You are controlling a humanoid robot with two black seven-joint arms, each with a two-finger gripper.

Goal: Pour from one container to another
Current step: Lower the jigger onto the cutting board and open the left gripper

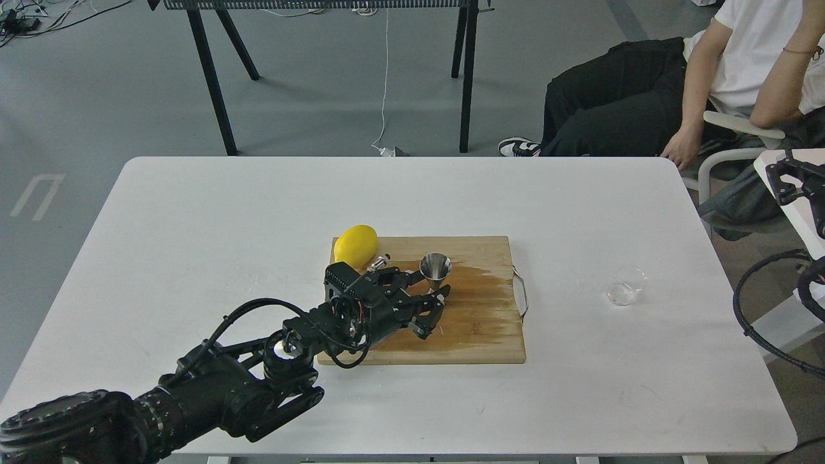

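Note:
The steel jigger [436, 266] stands upright over the wooden cutting board [477, 322], its open top cone showing. My left gripper [436, 298] reaches in from the lower left and is opening around the jigger's lower part, which its fingers hide. The clear glass cup [626, 285] rests on the white table [225, 219] to the right of the board, well away from both grippers. My right gripper [783, 175] shows small and dark at the right edge, above and right of the cup.
A yellow lemon [356, 245] lies at the board's far left corner, just behind my left wrist. A dark wet stain covers the board's right half, and a wire handle [522, 293] sticks out of its right side. A seated person [728, 71] is beyond the table's far right corner.

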